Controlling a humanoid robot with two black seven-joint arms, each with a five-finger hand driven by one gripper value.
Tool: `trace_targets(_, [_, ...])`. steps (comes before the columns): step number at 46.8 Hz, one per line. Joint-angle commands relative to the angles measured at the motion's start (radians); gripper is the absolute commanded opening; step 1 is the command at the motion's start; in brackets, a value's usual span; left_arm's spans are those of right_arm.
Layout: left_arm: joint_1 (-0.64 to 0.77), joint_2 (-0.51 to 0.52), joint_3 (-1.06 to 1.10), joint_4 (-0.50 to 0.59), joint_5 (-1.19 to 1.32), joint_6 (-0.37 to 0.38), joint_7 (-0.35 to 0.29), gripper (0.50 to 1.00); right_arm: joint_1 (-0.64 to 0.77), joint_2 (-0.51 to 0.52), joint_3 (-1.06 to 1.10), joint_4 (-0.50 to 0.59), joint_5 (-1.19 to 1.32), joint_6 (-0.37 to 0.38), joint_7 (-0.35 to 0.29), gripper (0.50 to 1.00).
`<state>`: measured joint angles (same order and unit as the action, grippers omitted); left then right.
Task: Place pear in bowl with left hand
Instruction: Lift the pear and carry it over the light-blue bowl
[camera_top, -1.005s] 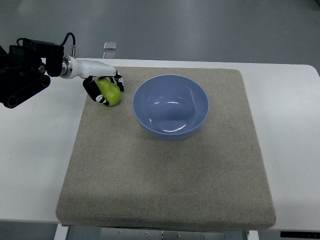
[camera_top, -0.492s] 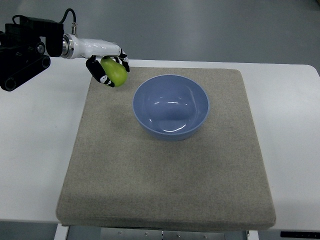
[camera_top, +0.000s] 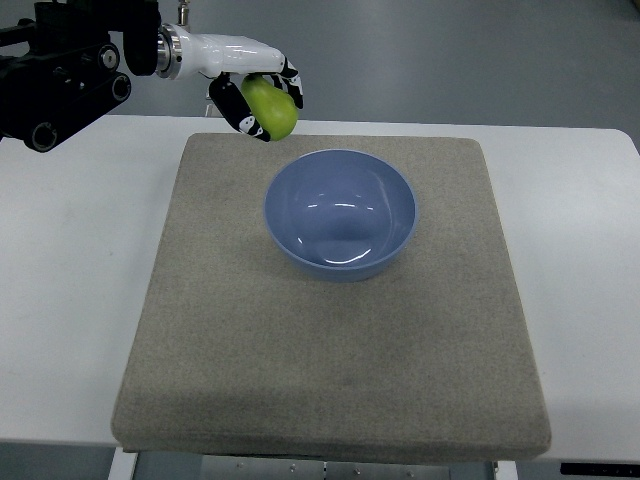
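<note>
The left robot hand (camera_top: 256, 100) comes in from the upper left, its fingers curled around the green pear (camera_top: 271, 107), held in the air above the far edge of the grey mat (camera_top: 330, 350); the blue bowl (camera_top: 340, 213) sits to its right on the mat, on the white desk (camera_top: 70, 300)

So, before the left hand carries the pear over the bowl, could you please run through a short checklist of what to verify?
1. Grasp: the left hand has its fingers wrapped around the pear. Ok.
2. Pear lifted off the mat: it looks raised, up near the mat's far edge. Ok.
3. Pear above the bowl: not ok; it sits up and to the left of the rim.
4. Bowl ready: upright, with nothing inside. Ok.
5. Path from pear to bowl: nothing shows between them. Ok.
6. Height margin over the rim: cannot tell from this steep top view.
</note>
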<state>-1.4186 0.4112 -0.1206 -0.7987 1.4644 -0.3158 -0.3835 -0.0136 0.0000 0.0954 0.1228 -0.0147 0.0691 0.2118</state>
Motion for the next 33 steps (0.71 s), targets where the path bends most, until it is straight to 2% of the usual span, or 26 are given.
trace_targets(1, [-0.009, -0.022, -0.004, -0.014, 0.001, 0.000, 0.000, 0.500, 0.000, 0.000, 0.000, 0.000, -0.001, 0.000, 0.000, 0.926])
trace_targets(33, [-0.013, -0.160, 0.007, -0.031, 0.007, -0.016, 0.000, 0.500, 0.000, 0.000, 0.000, 0.000, -0.001, 0.000, 0.000, 0.926])
